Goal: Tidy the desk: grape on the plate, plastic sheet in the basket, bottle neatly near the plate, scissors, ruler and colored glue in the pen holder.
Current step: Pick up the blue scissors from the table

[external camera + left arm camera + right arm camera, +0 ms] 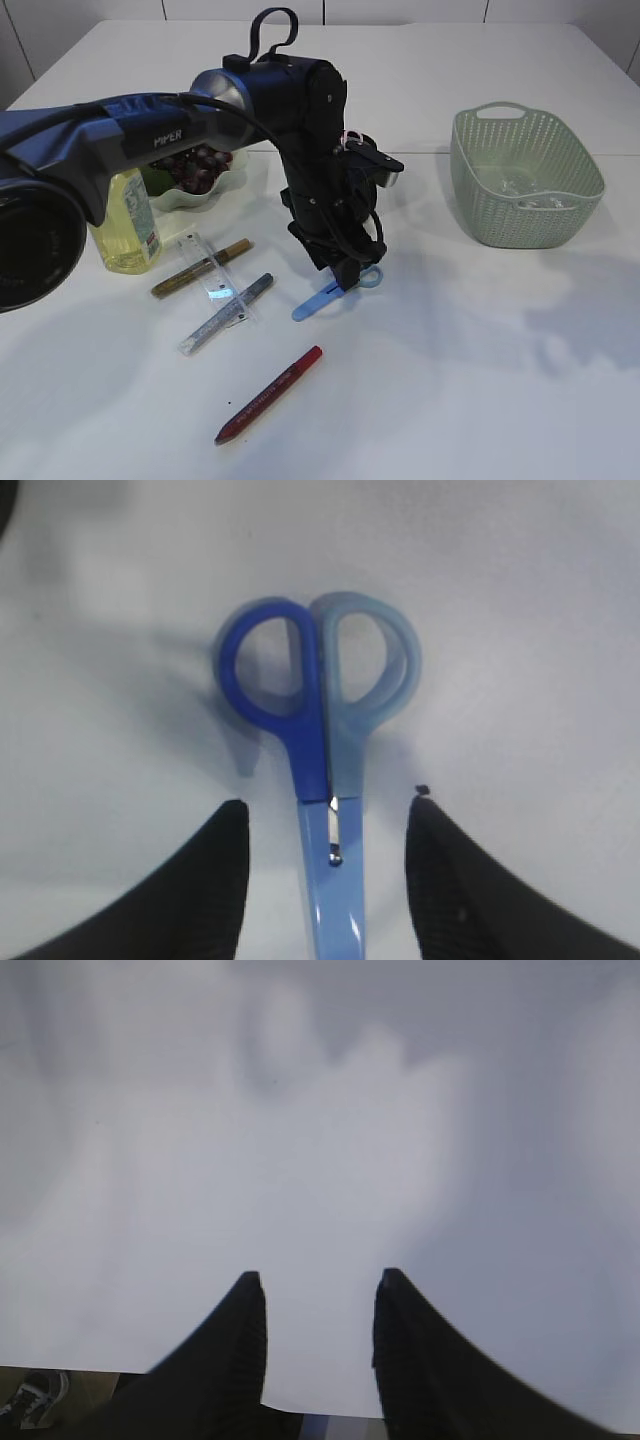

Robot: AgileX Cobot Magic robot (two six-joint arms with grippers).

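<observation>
The blue scissors (325,295) lie on the white table under my left gripper (350,275). In the left wrist view the scissors (325,770) lie between the open fingers of the left gripper (325,810), handles pointing away. The grapes (195,165) sit on a plate (200,195) at the back left. A yellow bottle (125,220) stands beside it. A clear ruler (215,275), a gold glue pen (200,267), a silver glue pen (225,312) and a red glue pen (268,395) lie in front. A clear plastic sheet (525,190) lies in the green basket (525,180). My right gripper (315,1285) is open over bare table. A pen holder shows partly behind my left gripper.
The table's near edge shows at the bottom of the right wrist view (330,1415), with floor beyond it.
</observation>
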